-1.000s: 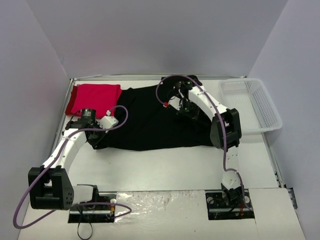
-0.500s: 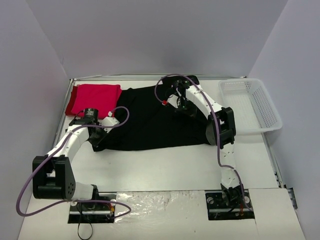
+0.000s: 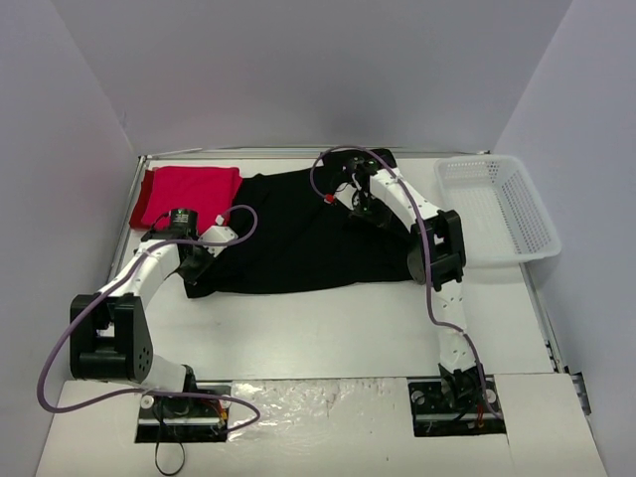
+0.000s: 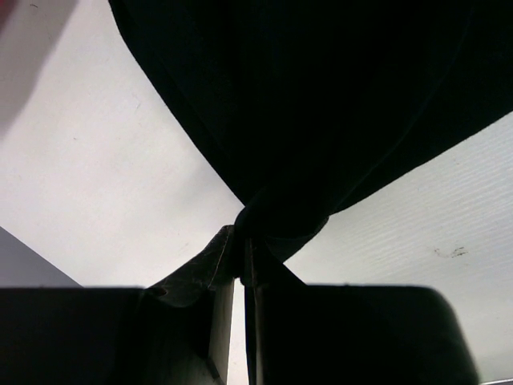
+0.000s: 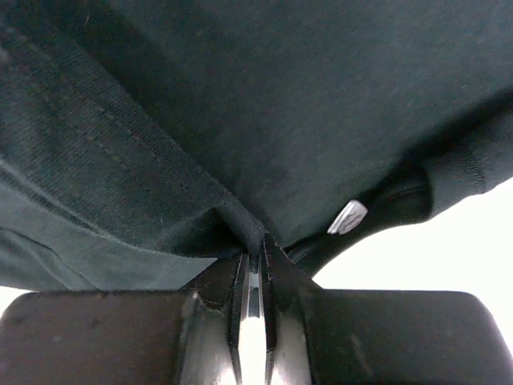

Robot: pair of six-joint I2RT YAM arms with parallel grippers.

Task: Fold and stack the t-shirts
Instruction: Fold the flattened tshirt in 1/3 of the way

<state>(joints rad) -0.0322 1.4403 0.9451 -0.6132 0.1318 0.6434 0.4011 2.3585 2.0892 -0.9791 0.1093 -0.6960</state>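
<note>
The black t-shirt (image 3: 298, 238) lies spread across the middle of the table, its near edge drawn up toward the back. My left gripper (image 3: 199, 260) is shut on a bunched corner of the black t-shirt (image 4: 280, 220) at its near left. My right gripper (image 3: 363, 206) is shut on a fold of the black t-shirt (image 5: 240, 216) near the neck, where a small white label (image 5: 348, 216) shows. The red t-shirt (image 3: 189, 194) lies folded at the back left, beside the black one.
A white mesh basket (image 3: 497, 204) stands at the right edge of the table. Bare white table (image 3: 318, 333) runs between the black t-shirt and the arm bases. Grey walls close in the back and both sides.
Both grippers have moved toward the back, carrying the black t-shirt's near edge away from the arm bases. The left arm's elbow has swung away from its base.
</note>
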